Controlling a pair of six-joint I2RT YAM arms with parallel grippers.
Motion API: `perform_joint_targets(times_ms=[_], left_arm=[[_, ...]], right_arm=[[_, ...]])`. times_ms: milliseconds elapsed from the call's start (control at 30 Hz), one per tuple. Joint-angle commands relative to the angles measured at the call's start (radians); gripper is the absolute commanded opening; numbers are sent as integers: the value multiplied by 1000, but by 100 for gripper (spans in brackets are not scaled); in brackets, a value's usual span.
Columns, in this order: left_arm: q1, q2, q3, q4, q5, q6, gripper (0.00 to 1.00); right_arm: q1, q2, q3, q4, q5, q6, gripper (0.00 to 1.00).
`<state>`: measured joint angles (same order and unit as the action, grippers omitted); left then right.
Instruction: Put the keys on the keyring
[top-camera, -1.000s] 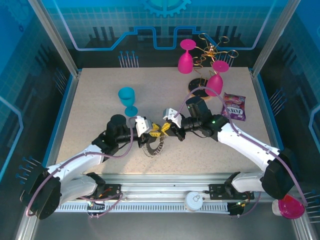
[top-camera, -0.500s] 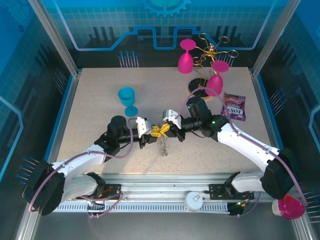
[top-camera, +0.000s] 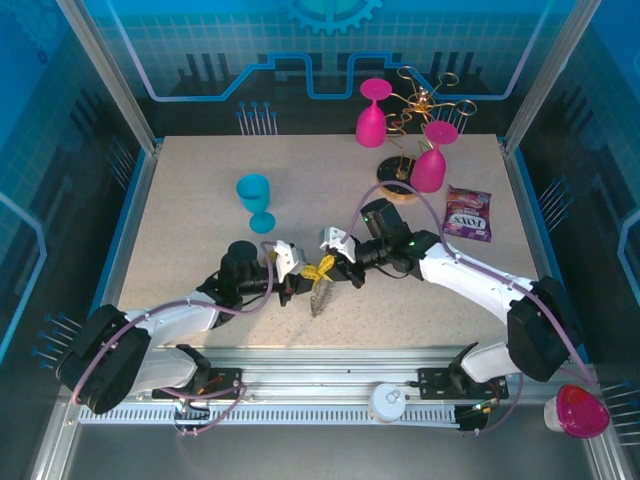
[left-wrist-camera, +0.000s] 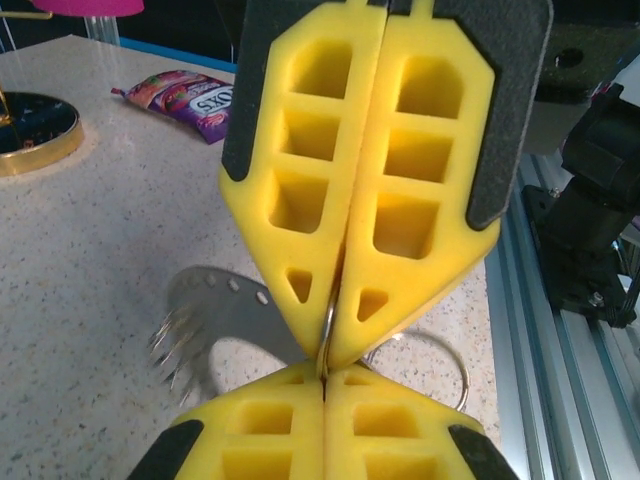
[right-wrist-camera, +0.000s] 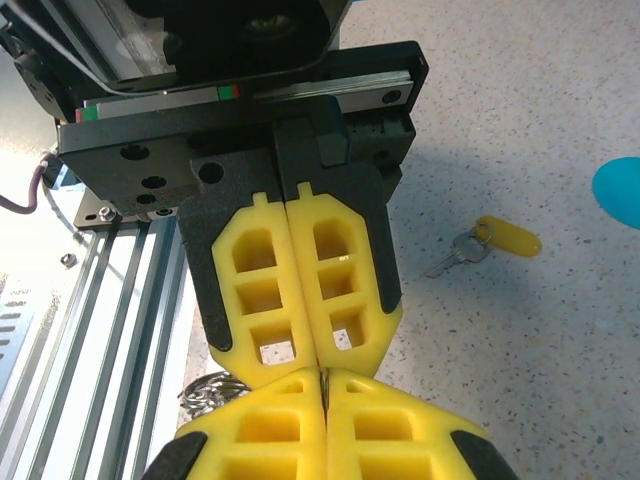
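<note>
My two grippers meet tip to tip above the table's near middle, the left gripper (top-camera: 300, 274) and the right gripper (top-camera: 335, 266). Both are shut on one thin wire ring of the keyring (top-camera: 318, 298), which hangs edge-on below them. In the left wrist view the wire runs up from my left gripper (left-wrist-camera: 323, 372) into the right gripper (left-wrist-camera: 329, 340); the keyring's flat grey plate (left-wrist-camera: 222, 308) with its wire coils sticks out to the left. In the right wrist view the key (right-wrist-camera: 488, 242), yellow-headed, lies on the table beyond the left gripper (right-wrist-camera: 308, 350).
A blue goblet (top-camera: 254, 200) stands behind the left arm. At the back right are two pink goblets (top-camera: 372, 112) on a gold wire stand (top-camera: 418, 100) with a round base (top-camera: 398, 170). A snack packet (top-camera: 468, 215) lies behind the right arm.
The left gripper has closed onto the wire ring. Both grippers have shifted slightly toward the near edge, and the keyring has turned from showing its ring face to hanging edge-on.
</note>
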<state>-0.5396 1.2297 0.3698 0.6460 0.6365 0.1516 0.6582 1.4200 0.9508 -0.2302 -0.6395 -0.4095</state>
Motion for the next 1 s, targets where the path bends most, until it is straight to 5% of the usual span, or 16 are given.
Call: perform_joint_targets(times_ms=[0, 267, 567, 967], left_arm=[[-10, -9, -16, 99, -8, 4, 0], [-38, -18, -16, 3, -79, 64, 0], [-52, -40, -39, -1, -94, 62, 16], [-55, -51, -49, 7, -154, 81, 21]], right_arm=[[11, 22, -11, 1, -9, -36, 0], [21, 36, -17, -37, 37, -74, 0], [29, 46, -11, -49, 12, -97, 0], [34, 61, 2, -96, -48, -124, 0]])
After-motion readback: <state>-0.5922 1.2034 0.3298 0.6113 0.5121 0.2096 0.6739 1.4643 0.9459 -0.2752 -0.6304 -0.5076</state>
